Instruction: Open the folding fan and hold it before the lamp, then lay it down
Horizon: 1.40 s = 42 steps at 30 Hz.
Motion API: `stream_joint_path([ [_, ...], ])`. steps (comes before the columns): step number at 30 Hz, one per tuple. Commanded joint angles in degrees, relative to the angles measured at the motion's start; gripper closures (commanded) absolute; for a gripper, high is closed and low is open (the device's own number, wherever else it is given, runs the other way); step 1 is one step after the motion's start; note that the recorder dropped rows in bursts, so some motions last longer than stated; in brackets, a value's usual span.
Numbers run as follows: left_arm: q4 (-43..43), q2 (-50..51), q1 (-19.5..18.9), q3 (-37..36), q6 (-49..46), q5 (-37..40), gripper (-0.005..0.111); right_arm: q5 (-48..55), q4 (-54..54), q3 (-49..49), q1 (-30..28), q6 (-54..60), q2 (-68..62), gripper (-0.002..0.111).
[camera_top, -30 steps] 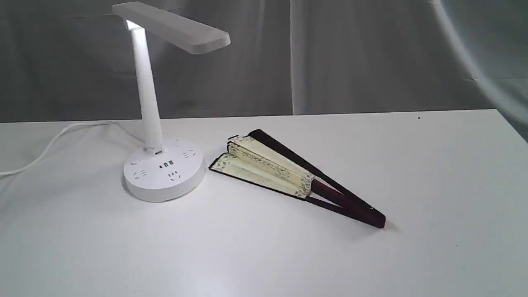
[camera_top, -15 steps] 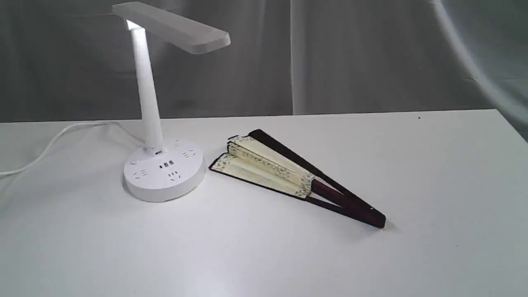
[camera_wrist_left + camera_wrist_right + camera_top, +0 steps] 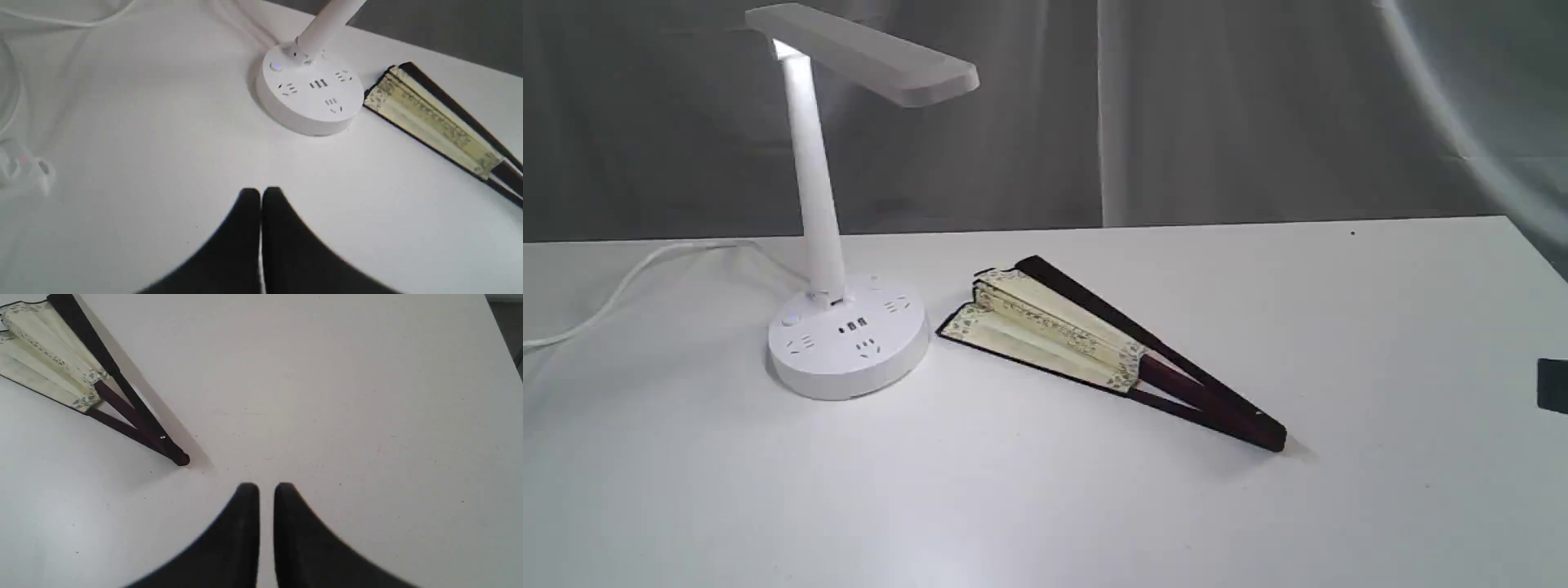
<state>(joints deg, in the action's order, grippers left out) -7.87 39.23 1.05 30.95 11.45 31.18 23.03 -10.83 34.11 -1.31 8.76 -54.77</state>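
The folding fan [image 3: 1054, 331] lies flat on the white table [image 3: 1380, 327], only slightly spread, with its cream pleats towards the lamp [image 3: 848, 343] and its maroon pivot end towards the right. It also shows in the left wrist view, fan [image 3: 429, 122] beside the lamp base [image 3: 312, 96]. The lamp stands upright, left of the fan. My left gripper [image 3: 260, 192] hovers shut and holds nothing, short of the lamp base. My right gripper [image 3: 266, 486] is shut with a thin slit between its fingers, a little way from the pivot end of the fan [image 3: 53, 367].
The lamp's white cord [image 3: 629, 282] runs off to the left across the table. A dark part of my right arm [image 3: 1553, 385] shows at the right edge of the exterior view. A grey curtain hangs behind the table.
A dark part of my right arm has come into the exterior view at its right edge. The fan and the lamp have not moved.
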Motion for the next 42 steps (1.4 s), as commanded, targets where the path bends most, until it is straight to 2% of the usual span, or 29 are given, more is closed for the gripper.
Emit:
stream_joint_path([
  [1,-0.97,3.39,-0.16,1.0,0.02,-0.37,0.106,2.37,-0.4,3.16,0.18,0.27,-2.47,0.09],
  [5,-0.97,7.5,-0.16,3.5,0.02,0.4,0.103,6.09,-2.86,7.26,0.18,2.6,-6.31,0.081],
  [13,-0.97,17.17,-0.16,8.17,-4.26,0.69,0.103,9.63,-19.94,12.71,0.18,20.3,-15.83,0.08],
  [16,-0.97,20.5,-0.16,9.07,-4.26,1.31,0.103,10.33,-21.83,14.35,0.18,23.27,-19.35,0.08],
  [22,-0.97,27.82,-0.16,10.78,-7.17,2.96,0.104,13.84,-21.57,18.95,1.54,25.44,-26.65,0.081],
  [31,-2.02,34.25,0.07,10.78,-7.57,2.72,0.104,12.89,-17.68,30.82,11.76,24.56,-38.45,0.083],
  [34,-1.85,36.2,1.6,10.78,-8.18,3.22,0.105,15.33,-17.24,36.11,13.42,22.15,-43.58,0.083],
  [38,-0.45,38.99,5.81,10.78,-10.18,3.49,0.107,21.21,-13.82,43.99,14.74,19.94,-50.48,0.083],
  [42,-0.45,41.73,8.03,10.78,-10.08,3.49,0.107,25.3,-9.3,50.03,15.5,16.56,-55.71,0.078],
])
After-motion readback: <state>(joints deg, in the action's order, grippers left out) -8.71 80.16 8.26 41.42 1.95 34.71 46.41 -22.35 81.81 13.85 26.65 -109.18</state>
